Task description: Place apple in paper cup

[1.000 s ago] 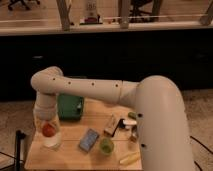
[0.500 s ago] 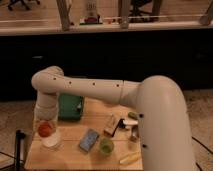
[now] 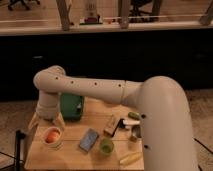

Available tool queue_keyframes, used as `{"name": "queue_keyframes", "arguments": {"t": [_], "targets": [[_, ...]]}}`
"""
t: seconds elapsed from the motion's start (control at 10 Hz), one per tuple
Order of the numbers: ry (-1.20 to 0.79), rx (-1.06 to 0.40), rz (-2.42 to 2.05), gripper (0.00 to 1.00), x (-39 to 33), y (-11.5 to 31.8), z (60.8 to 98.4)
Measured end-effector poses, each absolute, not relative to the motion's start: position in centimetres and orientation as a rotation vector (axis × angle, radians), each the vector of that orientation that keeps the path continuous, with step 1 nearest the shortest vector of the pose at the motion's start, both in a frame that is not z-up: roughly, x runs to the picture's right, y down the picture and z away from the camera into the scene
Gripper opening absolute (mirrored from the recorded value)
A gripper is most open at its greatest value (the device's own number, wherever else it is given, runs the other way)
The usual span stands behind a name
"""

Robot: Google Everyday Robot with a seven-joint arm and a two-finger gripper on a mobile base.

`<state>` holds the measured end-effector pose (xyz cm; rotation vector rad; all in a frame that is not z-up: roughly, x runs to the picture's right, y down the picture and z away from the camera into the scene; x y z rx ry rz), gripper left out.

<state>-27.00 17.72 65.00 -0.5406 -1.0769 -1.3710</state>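
The apple (image 3: 52, 135) is a small red-orange fruit lying inside the white paper cup (image 3: 53, 143) at the front left of the wooden table (image 3: 75, 159). My gripper (image 3: 48, 123) hangs just above the cup at the end of the long white arm. Its fingers (image 3: 60, 121) are spread apart on either side of the cup's rim and hold nothing. The apple sits below them, apart from the fingers.
A green box (image 3: 72, 106) stands behind the cup. A blue packet (image 3: 89, 139), a small green cup (image 3: 106, 146), a brown box (image 3: 111, 125), a dark metallic cup (image 3: 135, 133) and a yellow banana (image 3: 130, 158) lie to the right. The table's left edge is close to the cup.
The apple has dropped from between the fingers down into the paper cup. The gripper has opened and stays just above the cup.
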Motion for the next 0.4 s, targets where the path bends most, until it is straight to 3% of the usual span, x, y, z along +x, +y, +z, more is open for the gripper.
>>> {"name": "queue_keyframes", "arguments": {"t": [0.4], "targets": [[-1.073,-0.538,-1.369,0.8,-26.88,17.3,64.93]]}}
